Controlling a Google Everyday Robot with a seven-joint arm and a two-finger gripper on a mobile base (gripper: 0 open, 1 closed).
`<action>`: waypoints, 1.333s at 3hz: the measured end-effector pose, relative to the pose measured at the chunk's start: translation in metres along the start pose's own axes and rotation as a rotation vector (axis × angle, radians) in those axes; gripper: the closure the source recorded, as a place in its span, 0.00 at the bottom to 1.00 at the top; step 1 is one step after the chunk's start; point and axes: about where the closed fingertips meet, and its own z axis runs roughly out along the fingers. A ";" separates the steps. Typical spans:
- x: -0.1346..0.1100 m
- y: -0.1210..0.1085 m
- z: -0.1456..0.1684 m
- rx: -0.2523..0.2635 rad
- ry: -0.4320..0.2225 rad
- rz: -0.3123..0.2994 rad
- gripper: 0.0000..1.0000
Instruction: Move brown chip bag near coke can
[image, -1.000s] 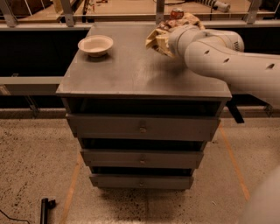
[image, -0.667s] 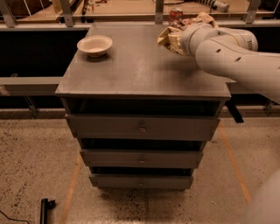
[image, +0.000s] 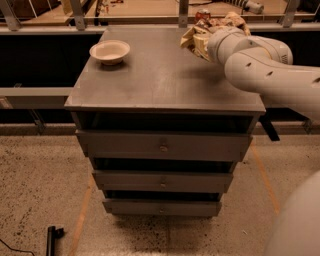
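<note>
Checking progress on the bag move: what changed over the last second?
The brown chip bag, with the gripper against it, moved back and right across the cabinet top, closer to the coke can. The can and the bowl stayed put.

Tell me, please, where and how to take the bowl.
Pinch the rim on its right side, coming from above: the bowl stands upright, open and shallow, its rim free all round. That side faces the end effector, at the bag, far right.
</note>
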 end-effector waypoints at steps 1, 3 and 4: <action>0.007 -0.013 0.009 -0.005 -0.031 -0.027 1.00; 0.027 -0.063 0.036 0.058 0.017 -0.004 1.00; 0.038 -0.070 0.061 0.058 0.000 0.006 1.00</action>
